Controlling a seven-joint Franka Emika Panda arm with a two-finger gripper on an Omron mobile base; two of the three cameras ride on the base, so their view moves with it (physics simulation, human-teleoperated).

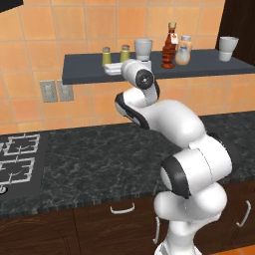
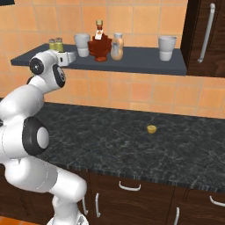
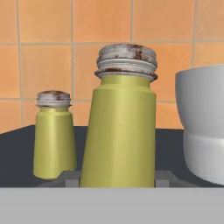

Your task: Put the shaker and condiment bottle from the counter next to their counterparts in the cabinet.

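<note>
Orange-tiled kitchen, dark shelf (image 1: 199, 71): condiment bottle (image 1: 170, 46) already beside orange bottle (image 1: 184, 50); claw (image 3: 117, 180) clamped on shaker (image 3: 119, 131) near twin (image 3: 54, 135), release pending

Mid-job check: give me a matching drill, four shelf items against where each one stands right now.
Things:
1. near shaker
2. twin shaker
3. condiment bottle
4. lone white cup

Places:
A. beside the pale orange bottle
B. far right end of the cabinet
C. between the fingertips of the gripper
D. standing free at the left end

Pairs: 1-C, 2-D, 3-A, 4-B
</note>
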